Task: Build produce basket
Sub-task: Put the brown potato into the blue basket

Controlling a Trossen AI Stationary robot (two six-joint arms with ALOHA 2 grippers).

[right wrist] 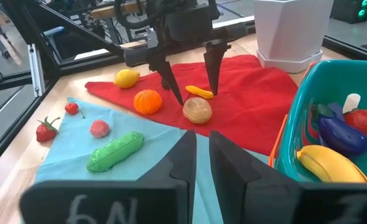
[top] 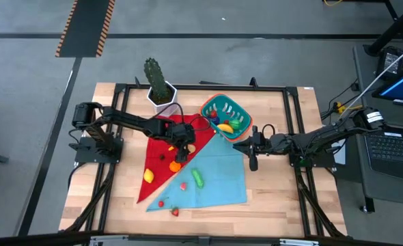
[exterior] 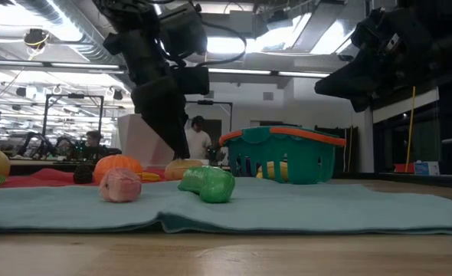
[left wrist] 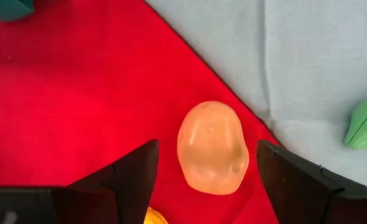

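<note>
- Fingers of the left gripper (right wrist: 188, 86) are spread wide apart, and they hold nothing.
- They point down at the red cloth (top: 162, 140), one on each side of a pale peach-coloured fruit (left wrist: 212, 148).
- That fruit lies between them, at the edge where the red cloth meets the blue cloth (top: 215, 174).
- An orange (right wrist: 148, 101), a lemon (right wrist: 127, 78) and a green pea pod (right wrist: 115, 151) lie close by the left gripper.
- Right gripper (top: 250, 149) hangs just beside the basket (top: 212, 106), with its fingers nearly together and nothing in them.
- A banana (right wrist: 328, 163), an eggplant (right wrist: 343, 135) and a red fruit (right wrist: 364, 122) sit in the basket.
- The basket is near a white pot (top: 162, 96) with a cactus (top: 155, 75).
</note>
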